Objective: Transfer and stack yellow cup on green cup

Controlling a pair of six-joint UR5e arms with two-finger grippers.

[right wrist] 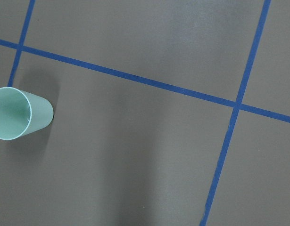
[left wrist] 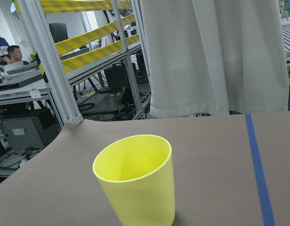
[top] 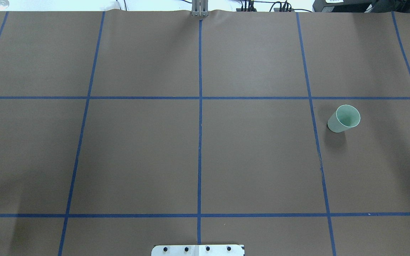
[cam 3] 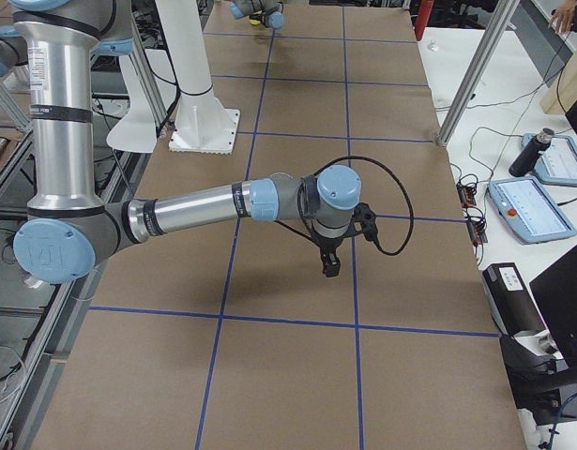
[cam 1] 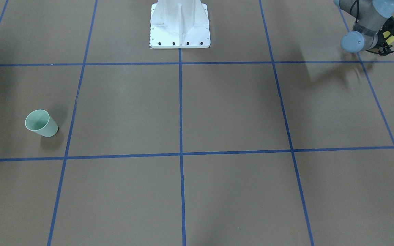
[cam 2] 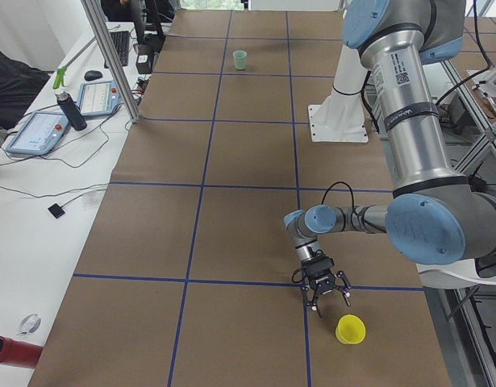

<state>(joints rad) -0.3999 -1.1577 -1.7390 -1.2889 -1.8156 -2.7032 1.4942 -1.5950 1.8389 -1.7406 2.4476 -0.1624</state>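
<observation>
Approaching yellow cup point(left wrist: 135, 183), upright near left corner of table point(top: 137, 160) on my side. Left gripper point(cam 2: 330, 302) hovered just beside it, fingers spread, empty. Best: come in level, straddle wall below rim, squeeze gently, since thin plastic likely flexes. Green cup point(top: 343, 119) stood toward right edge.

We are in a robotics lab. Beyond the left tool point(cam 2: 330, 305) stretches a wide brown-paper-covered desk point(cam 2: 248, 161) gridded with blue tape, with a white metal robot pedestal point(cam 2: 340, 105) bolted further along it. Out to the tool's side lie two blue-cased tablets point(cam 2: 38, 133), loose cables and silver aluminium frame posts point(cam 2: 110, 56). Ahead of the tool, yellow-and-black striped rails point(left wrist: 78, 5) cross equipment racks.
</observation>
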